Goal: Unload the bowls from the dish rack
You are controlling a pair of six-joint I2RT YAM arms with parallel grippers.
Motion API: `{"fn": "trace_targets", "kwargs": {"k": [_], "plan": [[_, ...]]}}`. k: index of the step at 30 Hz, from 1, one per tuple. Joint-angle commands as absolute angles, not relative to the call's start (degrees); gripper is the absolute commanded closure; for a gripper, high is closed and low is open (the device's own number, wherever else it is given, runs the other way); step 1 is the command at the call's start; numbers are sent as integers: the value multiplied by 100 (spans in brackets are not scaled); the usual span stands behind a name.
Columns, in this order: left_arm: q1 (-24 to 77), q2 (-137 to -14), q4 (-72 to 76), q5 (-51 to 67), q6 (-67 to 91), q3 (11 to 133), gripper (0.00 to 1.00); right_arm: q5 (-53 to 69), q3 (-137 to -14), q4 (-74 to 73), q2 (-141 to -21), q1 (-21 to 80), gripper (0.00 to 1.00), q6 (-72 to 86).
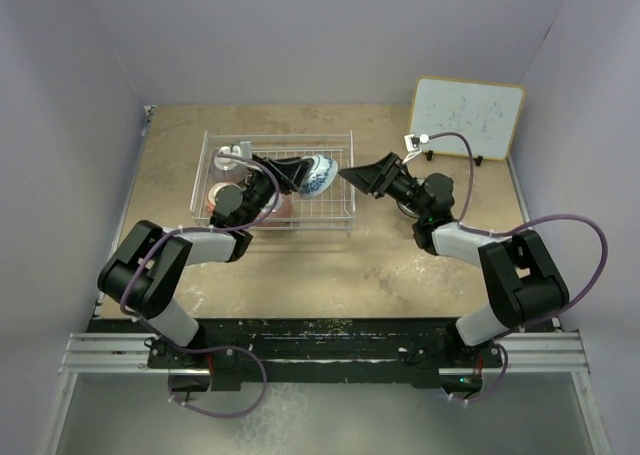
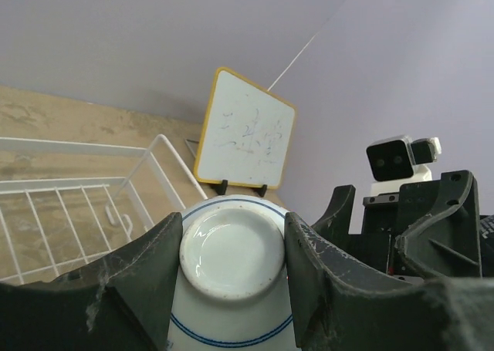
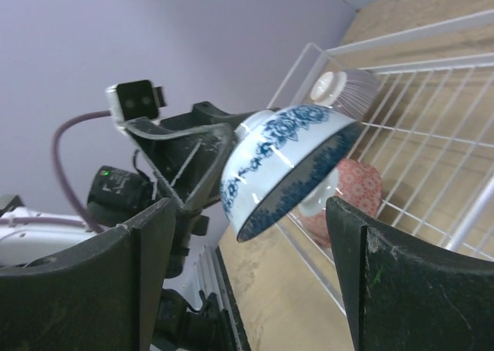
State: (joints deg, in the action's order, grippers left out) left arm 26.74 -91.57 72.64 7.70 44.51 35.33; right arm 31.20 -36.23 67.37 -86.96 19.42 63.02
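Observation:
The white wire dish rack (image 1: 300,136) sits left of centre on the table. My left gripper (image 1: 305,172) is shut on a blue-and-white bowl (image 1: 318,173) and holds it tilted above the rack's right part. In the left wrist view its fingers (image 2: 150,266) clamp the bowl's foot ring (image 2: 231,258). My right gripper (image 1: 358,173) is open, just right of this bowl. In the right wrist view the bowl (image 3: 285,162) hangs ahead of the open jaws without touching them. A pinkish bowl (image 3: 347,193) and a grey-patterned bowl (image 3: 343,89) lie in the rack (image 3: 432,135).
A white board with an orange frame (image 1: 467,118) stands at the back right, also in the left wrist view (image 2: 245,131). Purple walls close in the table on three sides. The left arm hides part of the rack's front left.

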Motion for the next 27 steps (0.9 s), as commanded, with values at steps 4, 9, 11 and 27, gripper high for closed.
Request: {"fn": "trace_targets", "kwargs": {"k": [4, 9, 11, 27], "plan": [[2646, -9580, 9213, 876, 5477, 3434, 100, 3644, -3929, 8155, -9048, 1941, 21, 6774], [2720, -9816, 9433, 868, 5595, 3463, 100, 3722, -3925, 8550, -9306, 1942, 23, 7050], [2796, -9797, 9439, 769, 5491, 3463, 100, 3741, -3946, 8610, -9368, 1950, 24, 7092], [2865, -9870, 9437, 883, 5308, 3618, 100, 3944, -4043, 9871, -10183, 2037, 27, 7961]]}}
